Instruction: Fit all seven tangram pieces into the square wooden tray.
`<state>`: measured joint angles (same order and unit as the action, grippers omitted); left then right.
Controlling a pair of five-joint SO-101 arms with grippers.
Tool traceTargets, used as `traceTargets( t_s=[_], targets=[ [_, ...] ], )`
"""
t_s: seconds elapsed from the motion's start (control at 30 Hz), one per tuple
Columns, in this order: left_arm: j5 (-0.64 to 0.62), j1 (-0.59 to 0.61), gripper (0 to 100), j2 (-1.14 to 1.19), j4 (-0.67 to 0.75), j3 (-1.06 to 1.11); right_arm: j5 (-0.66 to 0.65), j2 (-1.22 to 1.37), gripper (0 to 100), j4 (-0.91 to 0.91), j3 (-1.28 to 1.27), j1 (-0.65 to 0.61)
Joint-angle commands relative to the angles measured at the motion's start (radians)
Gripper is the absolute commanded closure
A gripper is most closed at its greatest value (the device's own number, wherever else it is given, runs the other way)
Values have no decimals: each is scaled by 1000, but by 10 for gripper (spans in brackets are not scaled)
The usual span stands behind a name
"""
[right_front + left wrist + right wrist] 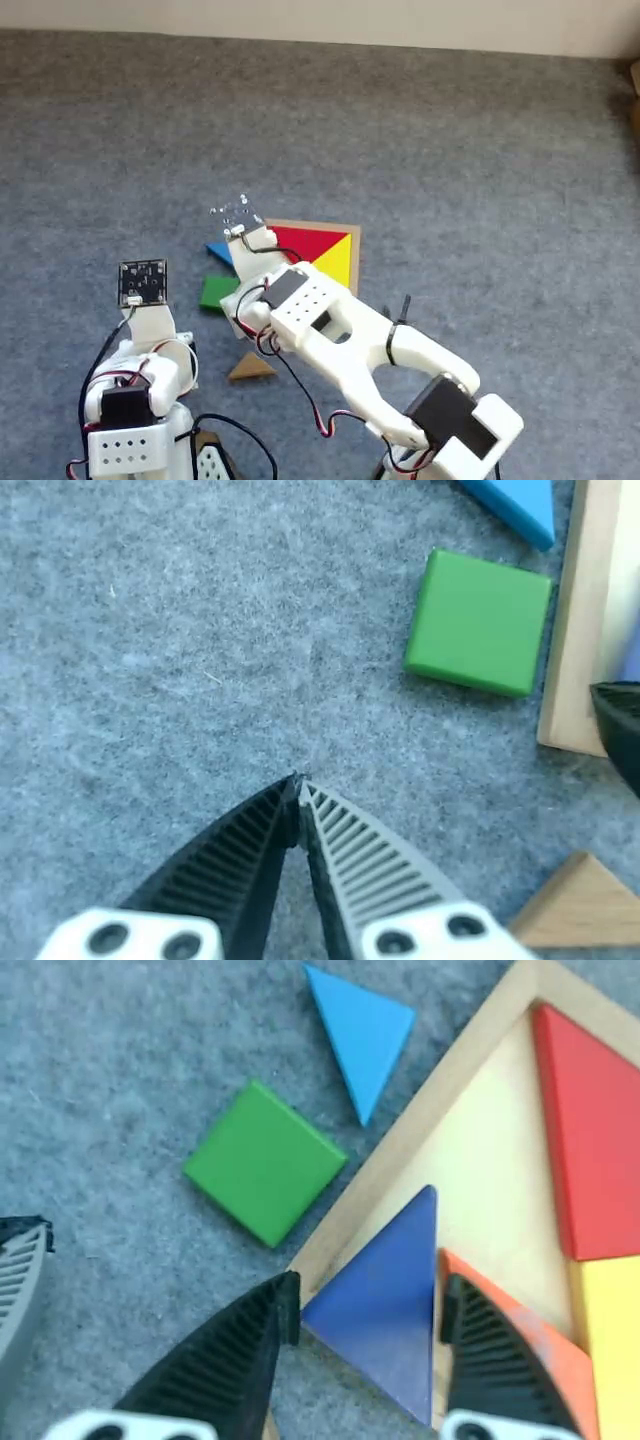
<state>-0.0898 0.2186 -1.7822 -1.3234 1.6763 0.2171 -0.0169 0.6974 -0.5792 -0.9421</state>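
Right gripper [366, 1305] open around dark blue triangle [390, 1280] at tray [453, 1080] corner. Left gripper [300, 788] pinched closed, empty, near green square [478, 620]

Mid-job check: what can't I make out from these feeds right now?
High view: the right arm covers most of the tray.
Right wrist view: the right tool hides part of the orange piece.
Left wrist view: the frame edge cuts off the tan triangle.

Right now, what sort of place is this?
Likely a hobby or lab robotics bench: grey felt surface, small white left arm and right arm, wooden tray with tangram pieces.
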Motion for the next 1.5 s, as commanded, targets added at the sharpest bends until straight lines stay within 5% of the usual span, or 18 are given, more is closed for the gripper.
traceTargets(
  t_s=[0.0, 0.47, 0.73, 1.2, 1.47],
  targets=[
    [11, 16, 993, -36, -5, 21, -14, -12, 726, -16, 64, -15],
    [11, 16, 993, -36, -5, 21, -83, -180, 730, 5, 35, -8],
    [11, 16, 993, -36, -5, 21, -86, -246, 923, 36, -36, -10],
    [11, 16, 993, -36, -5, 21, -149, -1, 927, 30, -33, 50],
    [11, 16, 993, -36, -5, 21, -152, -143, 928, 12, -41, 48]
  ],
)
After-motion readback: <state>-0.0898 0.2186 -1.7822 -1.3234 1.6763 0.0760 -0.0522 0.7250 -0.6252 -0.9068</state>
